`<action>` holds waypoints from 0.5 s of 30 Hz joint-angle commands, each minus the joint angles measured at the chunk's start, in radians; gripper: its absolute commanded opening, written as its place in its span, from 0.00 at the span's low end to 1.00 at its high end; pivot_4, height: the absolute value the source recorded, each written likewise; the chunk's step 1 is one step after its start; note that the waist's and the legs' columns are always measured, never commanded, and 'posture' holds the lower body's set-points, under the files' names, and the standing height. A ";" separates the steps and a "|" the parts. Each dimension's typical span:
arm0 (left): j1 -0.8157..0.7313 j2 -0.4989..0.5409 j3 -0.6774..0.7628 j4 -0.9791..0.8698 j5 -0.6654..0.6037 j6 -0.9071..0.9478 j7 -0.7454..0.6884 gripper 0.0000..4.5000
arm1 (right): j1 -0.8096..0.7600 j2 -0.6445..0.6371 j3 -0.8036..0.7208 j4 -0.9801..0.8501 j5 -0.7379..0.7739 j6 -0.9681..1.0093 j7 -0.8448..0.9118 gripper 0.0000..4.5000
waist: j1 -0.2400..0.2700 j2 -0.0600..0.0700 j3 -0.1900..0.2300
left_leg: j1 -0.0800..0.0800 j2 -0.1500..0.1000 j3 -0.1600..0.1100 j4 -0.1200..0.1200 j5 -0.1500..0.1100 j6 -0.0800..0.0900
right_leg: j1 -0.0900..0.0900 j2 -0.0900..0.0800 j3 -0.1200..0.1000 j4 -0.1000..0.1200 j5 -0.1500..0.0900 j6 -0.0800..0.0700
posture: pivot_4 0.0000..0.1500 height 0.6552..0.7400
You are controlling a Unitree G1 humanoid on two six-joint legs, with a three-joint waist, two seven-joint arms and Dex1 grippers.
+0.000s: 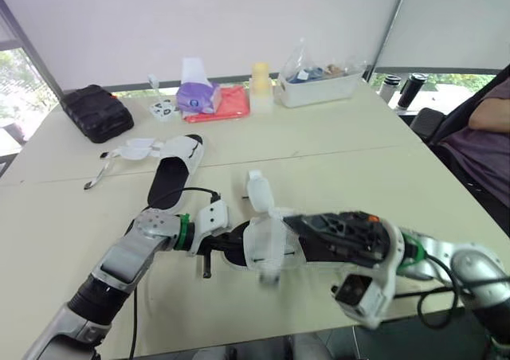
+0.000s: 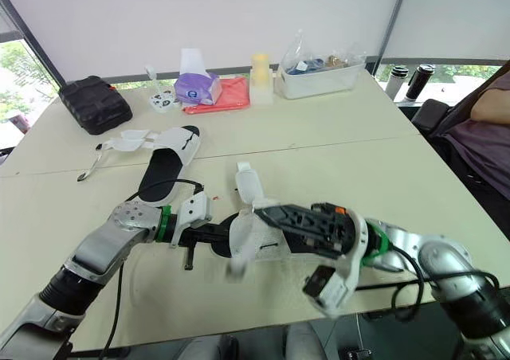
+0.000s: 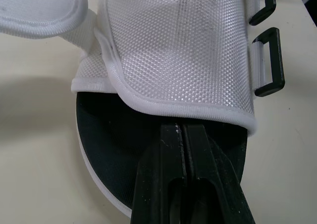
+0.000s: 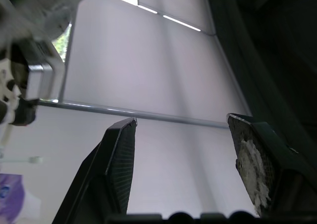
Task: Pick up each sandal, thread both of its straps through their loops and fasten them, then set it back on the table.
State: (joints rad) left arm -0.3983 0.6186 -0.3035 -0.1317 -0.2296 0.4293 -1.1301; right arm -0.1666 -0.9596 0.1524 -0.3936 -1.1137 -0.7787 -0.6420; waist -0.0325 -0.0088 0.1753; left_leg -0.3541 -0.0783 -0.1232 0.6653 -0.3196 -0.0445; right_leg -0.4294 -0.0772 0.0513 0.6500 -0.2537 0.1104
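- While the near sandal (image 1: 267, 244) sits at the near middle of the table (image 1: 335, 153), between the two arms, its white mesh upper is undone and one strap (image 1: 256, 191) sticks up toward the far side.
- I cannot tell whether its sole rests on the table or hangs just above it.
- The left gripper (image 3: 183, 130) has its jaws pressed together over the black insole, with the tips at the edge of the mesh.
- Two black loops (image 3: 270, 60) hang off the upper's side.
- The right gripper (image 4: 183, 120) is at the sandal's right, its jaws wide apart and holding nothing.
- The far sandal (image 1: 171, 173) lies to the left, straps spread.
- A black pouch (image 1: 97, 113) sits far left.
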 commanded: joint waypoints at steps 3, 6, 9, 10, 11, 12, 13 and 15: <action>0.005 -0.005 -0.010 0.010 0.000 0.007 -0.006 0.00 | 0.114 -0.012 -0.134 0.064 0.052 0.018 0.039 0.71 | -0.001 -0.001 0.000 | 0.001 0.000 0.000 0.000 -0.002 0.004 | 0.001 0.000 0.000 0.000 0.000 0.000 | 1.00 1.00; 0.008 -0.008 -0.013 0.009 -0.002 0.006 -0.009 0.00 | 0.126 0.007 -0.141 0.184 0.324 0.086 0.227 0.71 | -0.003 -0.001 -0.001 | 0.003 0.000 0.001 0.000 -0.002 0.004 | 0.003 0.000 0.000 0.000 0.000 0.000 | 1.00 1.00; 0.010 -0.008 -0.011 0.006 0.000 0.004 -0.012 0.00 | 0.111 0.043 -0.113 0.205 0.853 0.308 0.591 0.71 | -0.007 -0.002 0.000 | 0.005 0.002 0.001 0.000 -0.004 0.007 | 0.007 0.000 0.000 -0.002 0.000 0.000 | 1.00 1.00; 0.010 -0.007 -0.009 0.005 0.000 0.003 -0.012 0.00 | 0.095 0.056 -0.111 0.169 1.050 0.411 0.706 0.71 | -0.008 -0.002 0.000 | 0.006 0.002 0.001 0.000 -0.004 0.008 | 0.008 0.000 0.000 -0.002 0.000 0.000 | 1.00 1.00; 0.010 -0.005 -0.007 0.003 0.000 0.001 -0.012 0.00 | 0.077 0.073 -0.119 0.127 1.224 0.521 0.797 0.71 | -0.008 -0.001 0.000 | 0.006 0.003 0.001 0.000 -0.005 0.009 | 0.008 0.001 0.000 -0.002 0.000 0.000 | 1.00 1.00; 0.011 -0.004 -0.005 0.001 0.000 0.001 -0.012 0.00 | 0.062 0.086 -0.132 0.095 1.337 0.600 0.860 0.71 | -0.010 -0.001 0.000 | 0.006 0.003 -0.001 0.000 -0.005 0.009 | 0.009 0.001 0.000 -0.003 0.000 0.000 | 1.00 1.00; 0.011 -0.003 -0.003 -0.002 0.000 0.000 -0.011 0.00 | 0.030 0.092 -0.149 0.058 1.460 0.697 0.909 0.71 | -0.010 -0.001 0.000 | 0.007 0.003 -0.003 0.000 -0.005 0.009 | 0.009 0.001 0.000 -0.003 0.000 0.000 | 1.00 1.00; 0.012 -0.001 0.001 -0.008 -0.001 0.001 -0.010 0.00 | -0.040 0.086 -0.172 0.008 1.626 0.854 0.995 0.71 | -0.009 -0.001 0.000 | 0.007 0.003 -0.004 0.000 -0.005 0.010 | 0.009 0.001 -0.001 -0.003 0.000 0.000 | 1.00 1.00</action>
State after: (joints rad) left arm -0.3949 0.6088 -0.3016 -0.1236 -0.2299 0.4279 -1.1374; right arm -0.1627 -0.8641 0.0324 -0.3086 0.3553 -0.0343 0.2824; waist -0.0411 -0.0098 0.1752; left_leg -0.3475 -0.0752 -0.1278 0.6655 -0.3249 -0.0349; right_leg -0.4207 -0.0765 0.0503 0.6473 -0.2537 0.1104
